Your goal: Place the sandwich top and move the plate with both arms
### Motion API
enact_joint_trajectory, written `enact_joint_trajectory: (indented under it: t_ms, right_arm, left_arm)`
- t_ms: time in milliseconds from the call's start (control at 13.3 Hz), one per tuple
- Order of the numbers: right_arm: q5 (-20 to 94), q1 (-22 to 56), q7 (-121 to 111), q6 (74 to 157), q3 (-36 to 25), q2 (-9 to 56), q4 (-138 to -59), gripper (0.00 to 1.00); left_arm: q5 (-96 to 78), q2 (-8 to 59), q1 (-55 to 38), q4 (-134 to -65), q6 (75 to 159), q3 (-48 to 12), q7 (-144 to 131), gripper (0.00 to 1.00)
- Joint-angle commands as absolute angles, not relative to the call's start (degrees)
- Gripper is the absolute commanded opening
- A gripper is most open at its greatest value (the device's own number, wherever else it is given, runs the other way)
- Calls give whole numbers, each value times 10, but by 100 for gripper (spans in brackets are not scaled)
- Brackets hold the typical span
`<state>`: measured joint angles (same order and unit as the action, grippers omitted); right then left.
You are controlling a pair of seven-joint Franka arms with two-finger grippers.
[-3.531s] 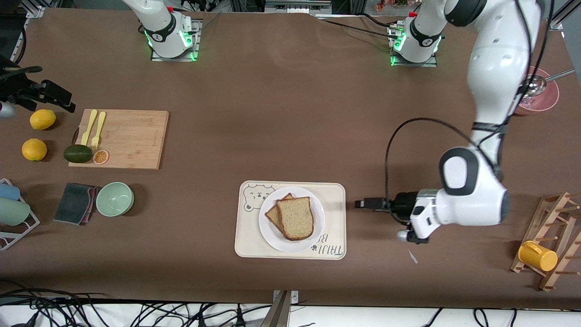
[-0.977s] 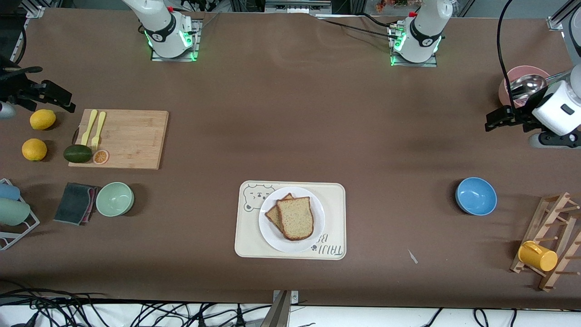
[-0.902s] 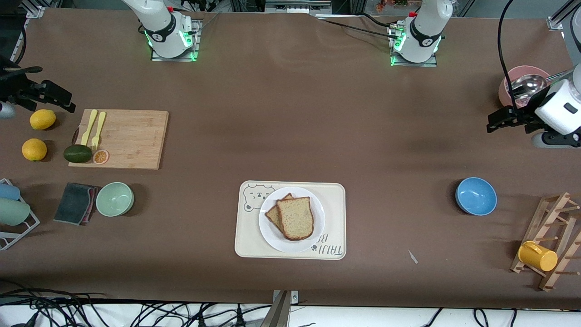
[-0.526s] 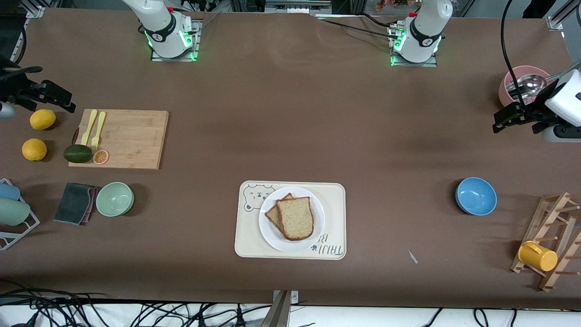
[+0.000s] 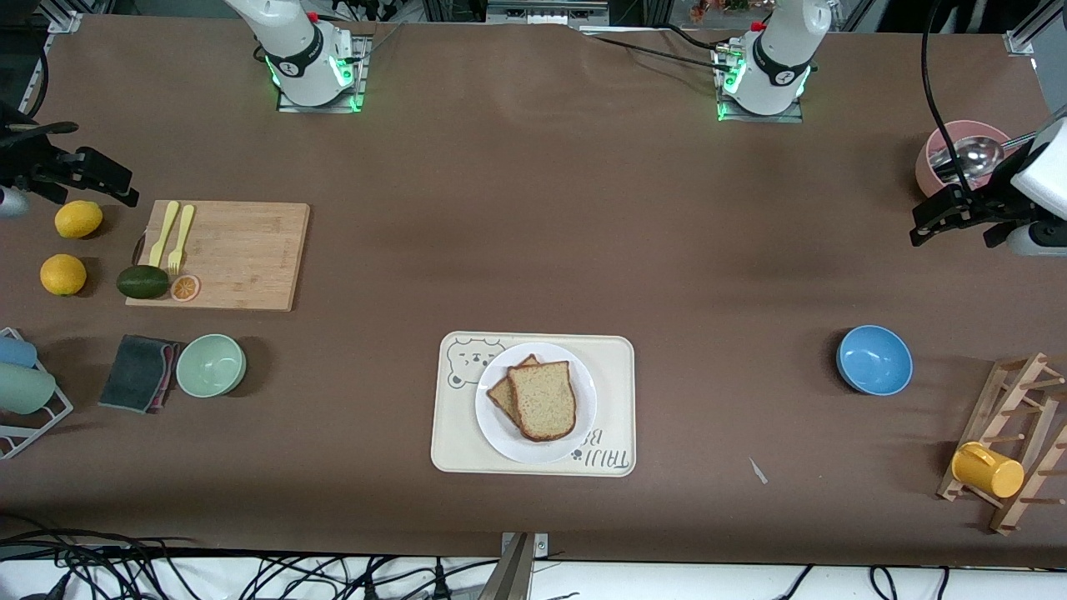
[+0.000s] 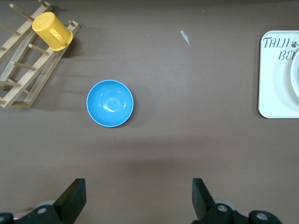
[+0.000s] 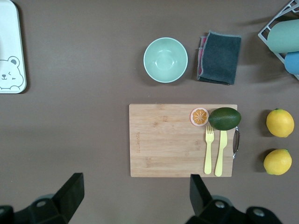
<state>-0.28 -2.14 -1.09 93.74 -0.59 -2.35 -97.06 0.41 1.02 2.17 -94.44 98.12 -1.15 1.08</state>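
The sandwich top, a speckled light brown slice with a darker crust, lies on another bread slice on the white plate. The plate sits on the cream bear-print tray. My left gripper is open and empty, high over the table at the left arm's end, next to a pink bowl; it shows open in the left wrist view. My right gripper is open and empty, over the right arm's end of the table above the lemons; it shows open in the right wrist view. Both are well away from the plate.
A blue bowl, a wooden rack with a yellow mug and a pink bowl with a ladle stand at the left arm's end. A cutting board, an avocado, lemons, a green bowl and a cloth are at the right arm's end.
My left arm has drawn back from beside the tray to the left arm's end of the table, uncovering the blue bowl. The right arm, bread and plate have not moved.
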Motion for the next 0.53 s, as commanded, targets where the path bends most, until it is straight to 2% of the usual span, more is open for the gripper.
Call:
enact_joint_trajectory:
  t_ms: [0,451]
  right_arm:
    - [4,-24,-18,932,-6,-24,-964,100]
    - [5,-24,-16,931,-6,-24,-964,100]
  left_arm:
    - [-12,-9,24,-962,992,-17,20,100]
    - [-11,-8,25,-964,987,-17,24,100]
